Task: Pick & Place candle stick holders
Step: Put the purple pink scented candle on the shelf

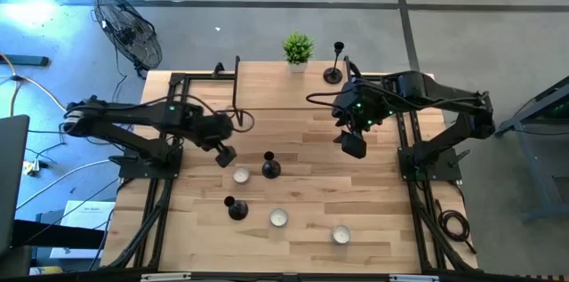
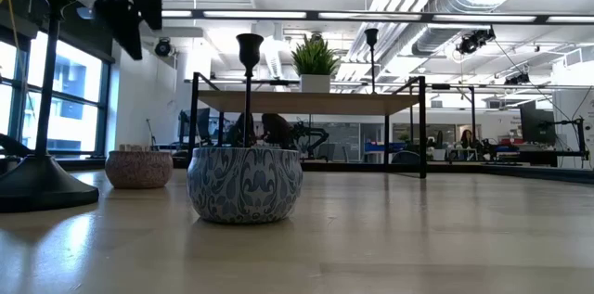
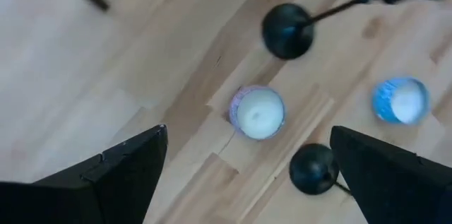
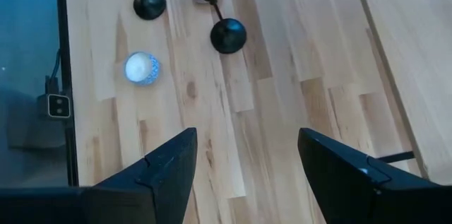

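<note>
The left claw (image 1: 226,155) hangs above the pale wooden surface (image 1: 373,220) with its two dark fingers (image 3: 116,174) spread wide and nothing between them; it is just beside a short white round tealight candle (image 1: 241,175), and near a small black candlestick holder with a round flared base (image 1: 271,169). A second black holder (image 1: 237,210) stands closer to the front edge; a third one (image 1: 333,74) stands at the far edge, next to a small green potted plant (image 1: 298,49). The right claw (image 1: 353,145) hovers over the right half of the surface, well apart from every holder; its fingers (image 4: 162,174) are parted and empty.

I judge that the step in hand is reaching for the tealight: the left claw carries nothing, so the tealight is not yet taken. The next move probably calls for lowering the open claw around the tealight without touching the holders beside it.
</note>
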Action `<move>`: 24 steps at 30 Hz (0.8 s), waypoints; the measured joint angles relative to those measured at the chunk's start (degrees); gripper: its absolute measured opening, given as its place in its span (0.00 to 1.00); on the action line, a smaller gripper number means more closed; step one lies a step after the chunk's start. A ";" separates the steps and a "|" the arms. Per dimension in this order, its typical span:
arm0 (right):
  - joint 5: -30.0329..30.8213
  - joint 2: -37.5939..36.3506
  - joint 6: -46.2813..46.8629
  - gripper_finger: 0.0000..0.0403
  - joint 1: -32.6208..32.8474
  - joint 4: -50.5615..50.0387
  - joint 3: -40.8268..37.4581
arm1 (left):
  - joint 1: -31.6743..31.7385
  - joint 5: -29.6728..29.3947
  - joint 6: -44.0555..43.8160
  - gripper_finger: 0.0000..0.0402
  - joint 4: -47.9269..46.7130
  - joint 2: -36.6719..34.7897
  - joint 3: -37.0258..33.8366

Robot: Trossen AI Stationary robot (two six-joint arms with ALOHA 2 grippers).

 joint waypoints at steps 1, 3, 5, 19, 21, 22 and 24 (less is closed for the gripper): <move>-0.06 0.00 0.00 0.60 0.00 0.00 0.00 | 0.00 0.01 -1.72 0.96 -0.08 1.39 0.00; -0.14 0.00 -0.02 0.60 0.00 0.00 0.00 | 0.00 0.34 -3.89 0.96 -0.49 4.09 0.00; -0.44 0.01 -0.02 0.60 0.00 -0.02 0.00 | 0.00 1.55 -4.86 0.96 -1.25 6.92 0.00; -0.66 0.01 -1.21 0.60 2.36 -0.07 0.00 | -0.02 8.67 -5.01 0.96 0.94 18.75 0.00; -0.63 0.00 -1.31 0.60 2.64 -0.06 0.00 | -0.02 8.54 -4.99 0.96 1.53 18.68 0.00; -0.60 0.00 -1.33 0.60 2.64 -0.04 0.00 | -0.02 8.34 -4.98 0.96 2.10 18.68 0.00; -0.46 0.00 -1.34 0.60 2.64 -0.04 0.00 | -0.02 8.19 -4.97 0.96 2.36 18.70 0.00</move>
